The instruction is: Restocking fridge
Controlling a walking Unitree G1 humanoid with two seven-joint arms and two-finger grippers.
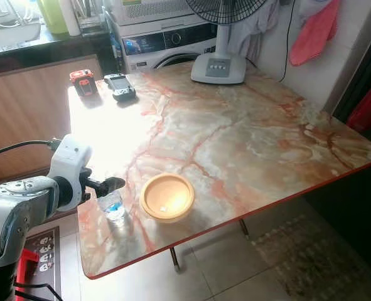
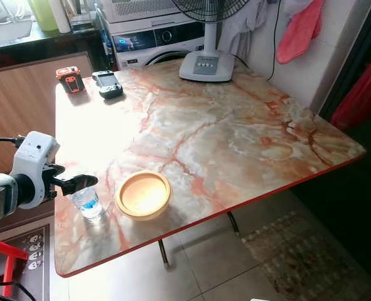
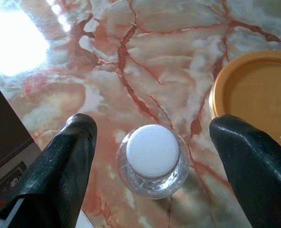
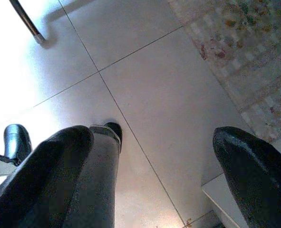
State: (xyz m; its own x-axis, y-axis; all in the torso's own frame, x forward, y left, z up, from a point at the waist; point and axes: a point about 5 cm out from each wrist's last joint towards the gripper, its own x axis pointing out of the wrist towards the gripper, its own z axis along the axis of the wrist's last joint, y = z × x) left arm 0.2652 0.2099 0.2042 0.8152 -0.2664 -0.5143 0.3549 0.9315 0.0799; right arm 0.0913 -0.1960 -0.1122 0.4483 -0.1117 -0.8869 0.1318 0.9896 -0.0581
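We are at the pick-up step — our left gripper (image 3: 152,156) hangs spread above the water bottle (image 3: 152,160), which stands beside the yellow bowl (image 1: 167,197) on the marble table (image 1: 248,132). Next: descend, then close. Our right gripper (image 4: 154,164) idles, spread.

head eyes share the table (image 1: 248,144) from above; left wrist close over it — right wrist faces floor (image 4: 145,71)

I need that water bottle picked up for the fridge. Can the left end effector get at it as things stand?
Probably yes. The left end effector hangs open right above the water bottle, one finger either side of the cap, nothing between them.
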